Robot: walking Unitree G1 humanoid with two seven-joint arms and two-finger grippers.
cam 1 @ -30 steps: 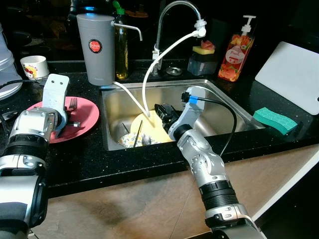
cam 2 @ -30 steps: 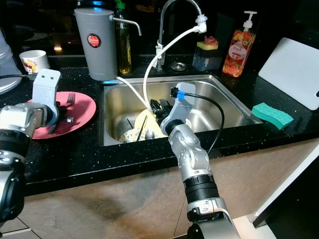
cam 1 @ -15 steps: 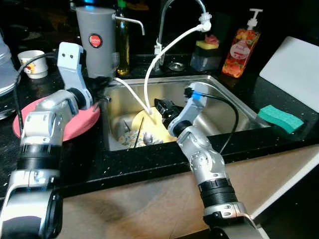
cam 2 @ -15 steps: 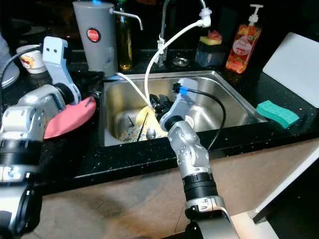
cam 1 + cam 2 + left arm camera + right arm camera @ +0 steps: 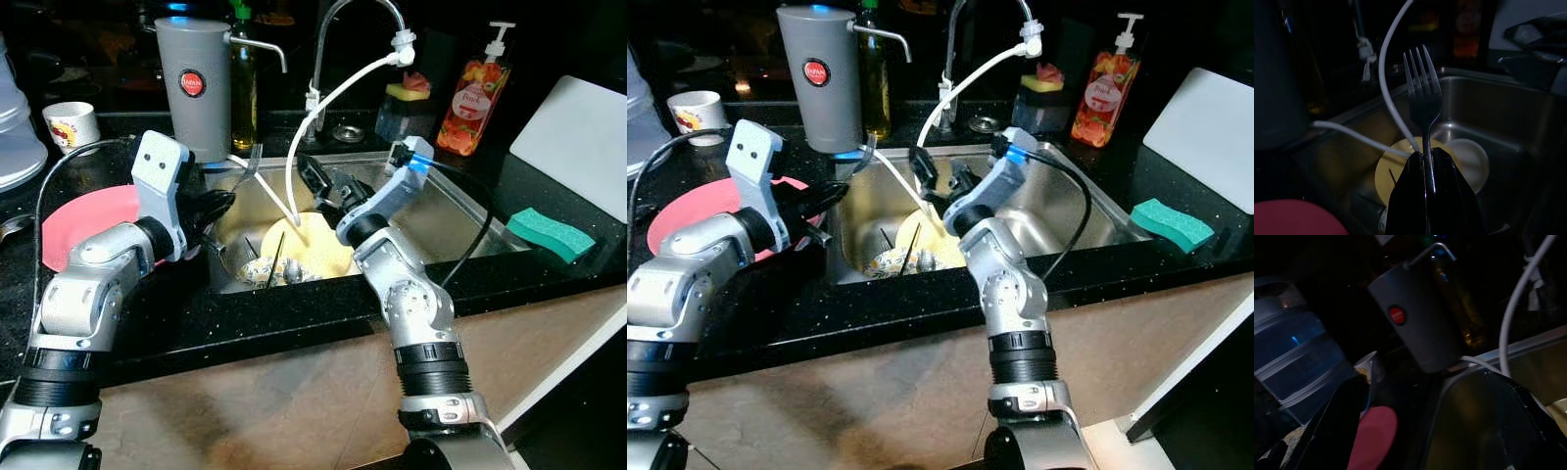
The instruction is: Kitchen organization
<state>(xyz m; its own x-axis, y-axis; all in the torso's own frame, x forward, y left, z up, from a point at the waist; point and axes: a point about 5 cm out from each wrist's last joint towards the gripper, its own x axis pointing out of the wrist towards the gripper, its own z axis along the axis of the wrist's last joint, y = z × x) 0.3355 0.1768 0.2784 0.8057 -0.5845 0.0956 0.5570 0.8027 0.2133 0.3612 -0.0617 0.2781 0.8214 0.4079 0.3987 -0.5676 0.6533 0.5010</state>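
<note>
My left gripper [image 5: 220, 201] is shut on the handle of a metal fork [image 5: 247, 164], tines up, over the left edge of the steel sink [image 5: 460, 230]. In the left wrist view the fork [image 5: 1422, 103] stands upright between the black fingers [image 5: 1405, 196]. A red plate [image 5: 83, 215] lies on the black counter behind that arm. My right gripper [image 5: 318, 181] hangs open above the sink near the white hose [image 5: 323, 108], holding nothing. A yellow plate [image 5: 318, 250] and a patterned bowl [image 5: 255, 274] with utensils lie in the sink.
A grey dispenser [image 5: 193, 88], an oil bottle and the faucet [image 5: 333, 29] stand behind the sink. A soap bottle [image 5: 467, 93], a green sponge [image 5: 549, 235] and a white board [image 5: 578, 147] are to the right. A small cup [image 5: 71, 125] sits at the far left.
My left arm has swung from the red plate to the sink's left edge, carrying the fork. My right gripper has risen out of the sink basin toward the hose.
</note>
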